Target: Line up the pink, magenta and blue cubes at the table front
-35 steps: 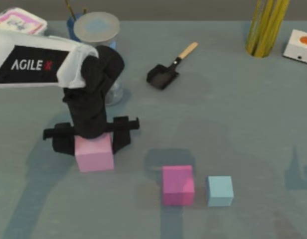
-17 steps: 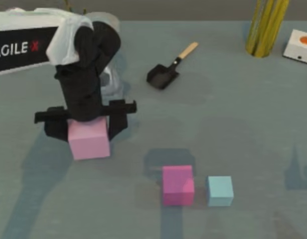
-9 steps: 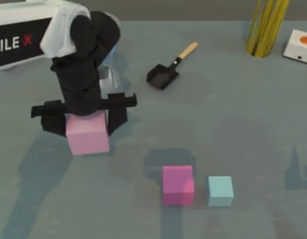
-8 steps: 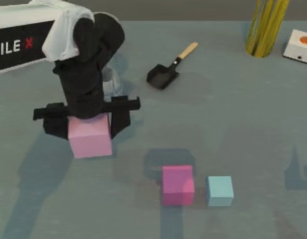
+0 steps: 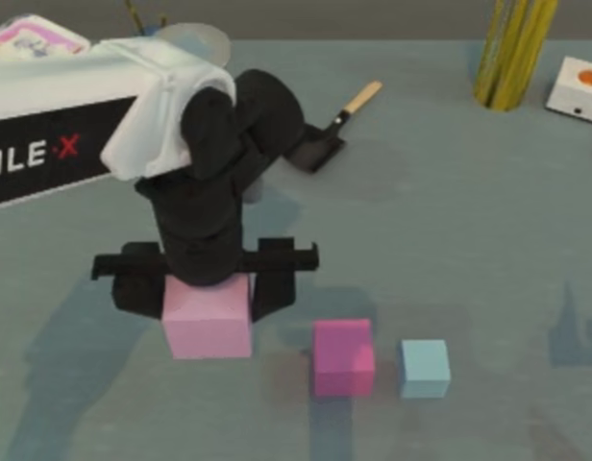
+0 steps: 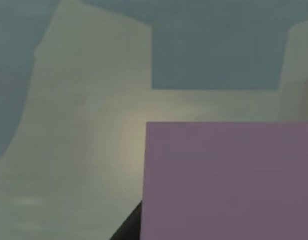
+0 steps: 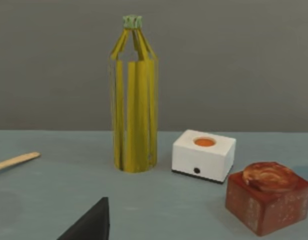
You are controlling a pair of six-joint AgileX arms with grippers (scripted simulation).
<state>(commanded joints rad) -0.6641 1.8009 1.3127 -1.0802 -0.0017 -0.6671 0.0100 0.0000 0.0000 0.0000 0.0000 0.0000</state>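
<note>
Straddling pink cube (image 5: 208, 326): left fingers (image 5: 274, 281)

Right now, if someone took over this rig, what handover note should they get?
Left gripper: shut on the large pale pink matte cube, carrying it over the grey-teal tabletop, left of the other two.
Right gripper: not visible in the top view; only a dark tip shows in its wrist view, arm idle.
Mid-sized deep magenta cube and small light cyan-blue cube: side by side at the table front, a small gap between them.
Left to do: set the pink cube down just left of the magenta one, in line, then release.
</note>
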